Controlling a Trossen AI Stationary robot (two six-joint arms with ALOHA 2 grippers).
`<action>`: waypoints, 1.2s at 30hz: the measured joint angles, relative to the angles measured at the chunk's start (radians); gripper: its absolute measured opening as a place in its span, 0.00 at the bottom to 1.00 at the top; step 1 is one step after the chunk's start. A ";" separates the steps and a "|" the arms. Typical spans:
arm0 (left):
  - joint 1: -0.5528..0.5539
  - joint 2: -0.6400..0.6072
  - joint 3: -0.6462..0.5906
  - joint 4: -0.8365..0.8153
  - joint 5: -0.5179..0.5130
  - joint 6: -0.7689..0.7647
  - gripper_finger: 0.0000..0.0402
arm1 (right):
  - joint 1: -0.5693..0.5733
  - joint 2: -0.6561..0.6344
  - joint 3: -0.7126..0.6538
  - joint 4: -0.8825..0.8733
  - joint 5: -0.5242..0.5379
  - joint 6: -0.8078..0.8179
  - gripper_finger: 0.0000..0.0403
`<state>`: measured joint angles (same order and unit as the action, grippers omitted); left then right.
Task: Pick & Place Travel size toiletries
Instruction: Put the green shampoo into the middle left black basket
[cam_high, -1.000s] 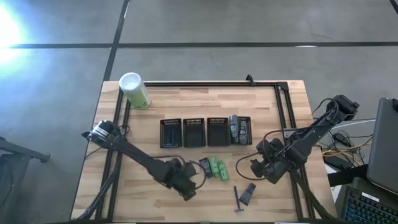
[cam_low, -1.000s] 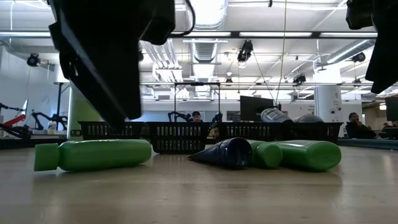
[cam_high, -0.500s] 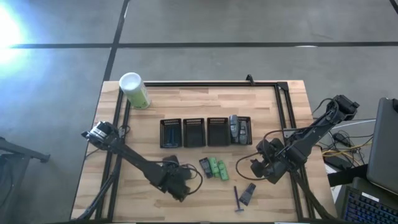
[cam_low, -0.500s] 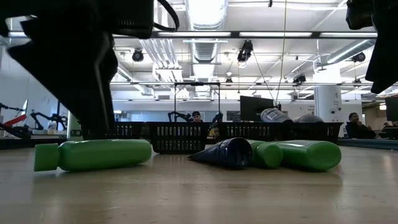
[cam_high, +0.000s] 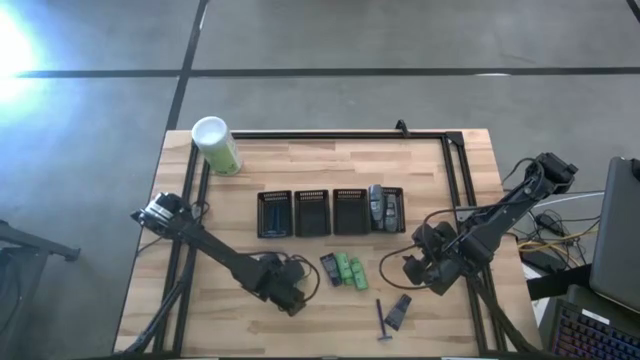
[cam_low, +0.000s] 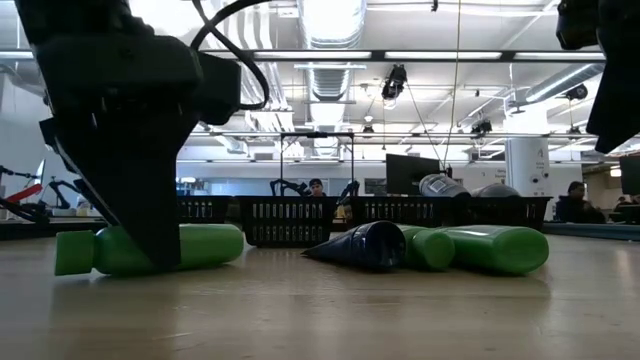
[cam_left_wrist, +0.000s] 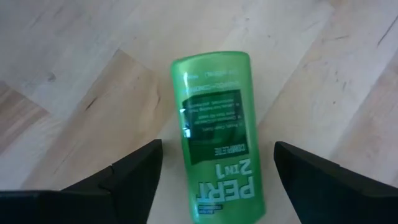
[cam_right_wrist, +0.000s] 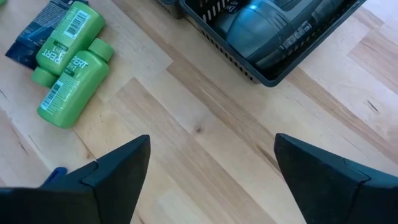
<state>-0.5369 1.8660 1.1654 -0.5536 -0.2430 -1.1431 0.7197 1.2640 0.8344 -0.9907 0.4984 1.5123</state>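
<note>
One green travel bottle (cam_left_wrist: 214, 124) lies on its side on the wood, alone, left of the other toiletries (cam_low: 150, 248). My left gripper (cam_left_wrist: 216, 163) stands open over it, pointing steeply down, a finger on each long side with a gap to the bottle. In the high view the gripper (cam_high: 287, 292) hides this bottle. Two more green bottles (cam_high: 347, 270) and a dark packet (cam_high: 328, 267) lie together at mid-table. A razor (cam_high: 381, 319) and another dark packet (cam_high: 400, 310) lie near the front edge. My right gripper (cam_right_wrist: 211, 186) hangs open above bare wood at the right (cam_high: 420, 270).
A row of black mesh trays (cam_high: 312, 213) sits behind the toiletries; the rightmost one (cam_high: 386, 208) holds grey tubes (cam_right_wrist: 273, 31). A tall green canister with a white cap (cam_high: 217, 146) stands at the far left corner. A black frame (cam_high: 330, 134) runs along the table's far edge.
My left gripper has come down toward the table and now straddles the lone green bottle, its fingers reaching down to bottle height in the low view. The bottle has stayed where it was.
</note>
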 joint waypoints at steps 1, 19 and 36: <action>0.000 -0.001 -0.004 0.002 0.000 0.001 0.75 | 0.000 0.000 -0.001 -0.001 0.000 0.003 0.83; 0.027 -0.028 0.029 0.040 -0.137 0.001 0.31 | -0.001 0.000 -0.006 -0.001 0.000 0.014 0.81; 0.470 -0.126 0.057 0.046 -0.223 -0.260 0.34 | 0.000 0.000 -0.006 -0.004 -0.001 0.072 0.85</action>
<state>-0.0673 1.7400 1.2224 -0.5071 -0.4664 -1.4033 0.7198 1.2640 0.8280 -0.9943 0.4978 1.5842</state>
